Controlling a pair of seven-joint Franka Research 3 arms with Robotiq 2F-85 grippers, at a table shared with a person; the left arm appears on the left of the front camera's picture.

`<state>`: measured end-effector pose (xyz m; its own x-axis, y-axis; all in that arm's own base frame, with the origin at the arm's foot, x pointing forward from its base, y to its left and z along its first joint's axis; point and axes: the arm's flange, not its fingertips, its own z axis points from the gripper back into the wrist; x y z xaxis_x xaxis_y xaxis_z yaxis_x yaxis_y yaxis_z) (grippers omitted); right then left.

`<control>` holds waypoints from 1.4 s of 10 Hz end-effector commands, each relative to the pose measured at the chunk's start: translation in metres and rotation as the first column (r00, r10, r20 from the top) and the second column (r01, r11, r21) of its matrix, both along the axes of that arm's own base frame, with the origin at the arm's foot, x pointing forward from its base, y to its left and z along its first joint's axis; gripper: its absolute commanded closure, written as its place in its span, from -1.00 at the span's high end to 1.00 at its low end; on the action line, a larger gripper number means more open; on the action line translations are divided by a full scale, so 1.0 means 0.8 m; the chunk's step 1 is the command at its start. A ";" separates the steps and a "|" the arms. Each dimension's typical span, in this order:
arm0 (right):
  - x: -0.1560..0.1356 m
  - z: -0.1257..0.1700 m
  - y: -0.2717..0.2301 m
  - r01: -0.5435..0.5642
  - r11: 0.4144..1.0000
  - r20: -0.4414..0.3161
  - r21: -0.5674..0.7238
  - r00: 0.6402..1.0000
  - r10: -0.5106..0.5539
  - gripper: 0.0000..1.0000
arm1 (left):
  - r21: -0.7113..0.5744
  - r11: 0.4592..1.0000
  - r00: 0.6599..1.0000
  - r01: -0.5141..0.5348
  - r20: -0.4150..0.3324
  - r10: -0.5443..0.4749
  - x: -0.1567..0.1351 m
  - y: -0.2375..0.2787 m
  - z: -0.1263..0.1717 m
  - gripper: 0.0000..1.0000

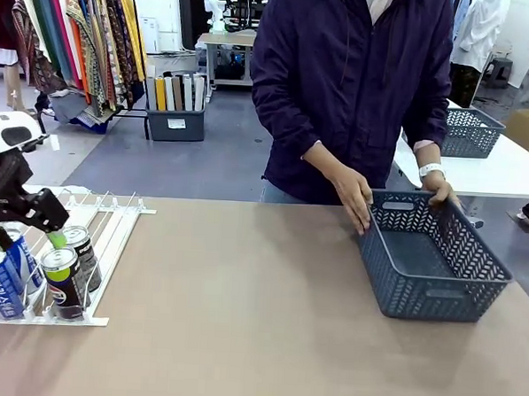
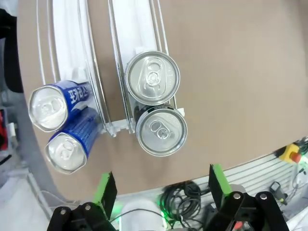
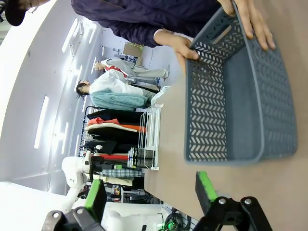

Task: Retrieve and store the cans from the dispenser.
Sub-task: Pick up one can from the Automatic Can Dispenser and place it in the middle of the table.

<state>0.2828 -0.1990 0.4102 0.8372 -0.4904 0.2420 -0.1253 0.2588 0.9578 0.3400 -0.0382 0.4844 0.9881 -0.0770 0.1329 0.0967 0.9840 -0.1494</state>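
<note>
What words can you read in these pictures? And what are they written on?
"포카리": white Korean letters on the blue can; the rest curves out of sight.
Logo on the black cans: too blurred to read.
White label on the grey bin far behind the table: too small to read.
Stamped marks on the can tops: too small to read.

Shiny metal tops on the cans (image 2: pixel 152 78), glossy white plastic rack (image 2: pixel 139 24), matt grey plastic basket (image 1: pixel 429 300), smooth matt tabletop (image 1: pixel 240 321).
</note>
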 end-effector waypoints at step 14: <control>-0.003 0.005 -0.001 -0.004 1.000 -0.001 0.005 1.000 0.004 1.00 | 0.095 0.995 0.995 -0.045 -0.080 0.052 0.038 -0.026 -0.100 1.00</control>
